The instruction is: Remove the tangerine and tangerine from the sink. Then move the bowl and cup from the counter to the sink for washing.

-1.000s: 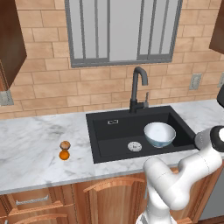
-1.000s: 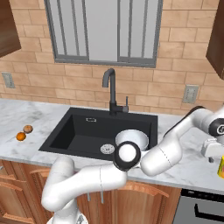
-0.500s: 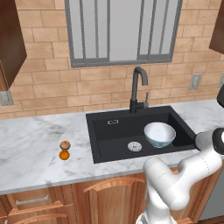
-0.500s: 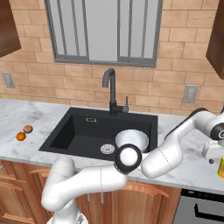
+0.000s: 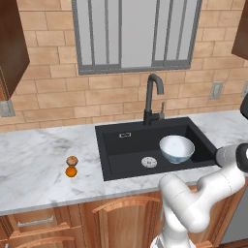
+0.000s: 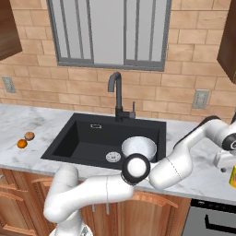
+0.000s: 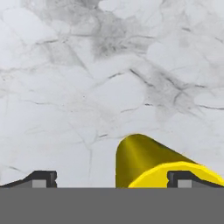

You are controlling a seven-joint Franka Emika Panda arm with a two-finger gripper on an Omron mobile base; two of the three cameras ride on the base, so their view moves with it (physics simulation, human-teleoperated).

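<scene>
Yellow cup unmoved, jaws still wide above it

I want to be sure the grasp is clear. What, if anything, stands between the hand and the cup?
Nothing visible does. In the hand view the open hand looks straight at the yellow cup, with bare marble counter around it.

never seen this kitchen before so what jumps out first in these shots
The black sink cut into the white marble counter, with the white bowl sitting inside it beside the drain. A tangerine and a small brown round item lie close together on the counter left of the sink. At the far right, the open gripper hangs just over the yellow cup on the marble.
</scene>
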